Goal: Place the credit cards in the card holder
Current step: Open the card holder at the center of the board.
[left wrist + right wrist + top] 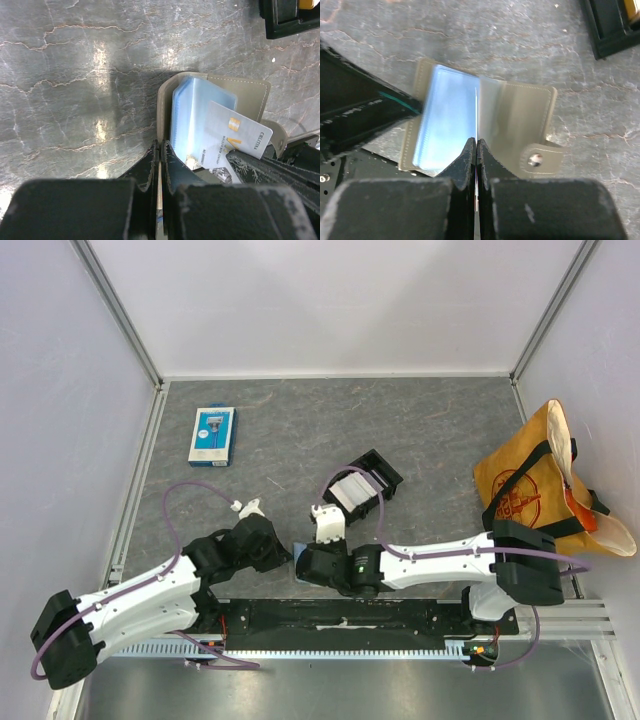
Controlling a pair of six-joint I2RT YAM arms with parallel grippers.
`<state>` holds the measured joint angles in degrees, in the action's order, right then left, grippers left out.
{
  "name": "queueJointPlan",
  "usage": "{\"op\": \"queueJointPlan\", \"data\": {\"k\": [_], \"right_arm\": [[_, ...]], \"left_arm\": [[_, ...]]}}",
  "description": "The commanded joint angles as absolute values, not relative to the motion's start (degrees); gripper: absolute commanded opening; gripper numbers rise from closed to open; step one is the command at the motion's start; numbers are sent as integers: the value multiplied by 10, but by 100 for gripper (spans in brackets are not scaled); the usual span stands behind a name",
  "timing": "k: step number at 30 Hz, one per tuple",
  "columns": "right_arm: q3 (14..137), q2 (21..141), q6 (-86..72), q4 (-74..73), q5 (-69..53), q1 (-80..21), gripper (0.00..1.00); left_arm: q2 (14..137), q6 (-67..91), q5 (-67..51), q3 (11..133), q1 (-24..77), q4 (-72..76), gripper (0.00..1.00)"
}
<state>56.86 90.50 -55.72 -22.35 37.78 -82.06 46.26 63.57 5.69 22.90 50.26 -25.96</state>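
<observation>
The grey-tan card holder (520,115) lies open on the table, its clear blue-tinted pockets (192,115) showing. My left gripper (160,147) is shut on the holder's left cover edge. My right gripper (476,142) is shut on a white credit card (235,140) with a gold chip, held upright with its edge over the pockets; it shows edge-on in the right wrist view (476,112). In the top view both grippers (283,552) (302,562) meet near the front edge and hide the holder. More white cards (350,492) lie in a black tray (385,472).
A blue-and-white retail pack (212,434) lies at the back left. A yellow tote bag (545,485) sits at the right. The black tray is just behind the grippers. The holder's snap tab (536,159) sticks out to the right.
</observation>
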Motion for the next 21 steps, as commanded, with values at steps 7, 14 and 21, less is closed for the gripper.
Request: {"op": "queueJointPlan", "data": {"k": [7,14,21], "right_arm": [[372,787,-592,-6,215,-737,0],[275,739,-620,134,129,-686,0],[242,746,-636,206,81,-657,0]], "left_arm": [[509,646,74,193,504,-200,2],[549,650,76,175,504,-163,2],[562,645,74,166,504,-144,2]]}}
